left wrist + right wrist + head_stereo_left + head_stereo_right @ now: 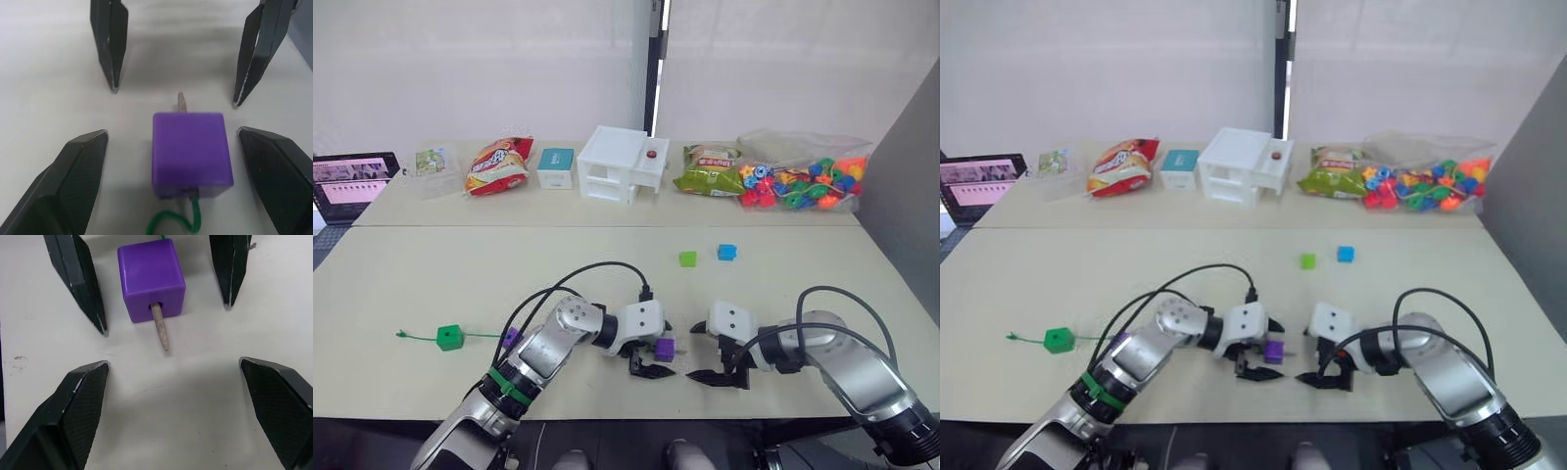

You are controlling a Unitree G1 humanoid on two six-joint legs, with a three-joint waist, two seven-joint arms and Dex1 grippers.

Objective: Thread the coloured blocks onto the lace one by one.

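Purple block (191,152) between spread left jaws, untouched | lace (159,326) tip through it, toward open, empty right jaws

We see two arms of silver-grey metal with rounded joint housings. Our left arm (543,354) wears a bright green band near its lower segment, and a black cable loops over it at 12 o'clock. Our right arm (847,367) carries a similar black cable arching above it. Each wrist ends in a white boxy housing. The left gripper (653,364) and right gripper (713,369) have tapered matte black fingers (80,418) with finely textured pads.
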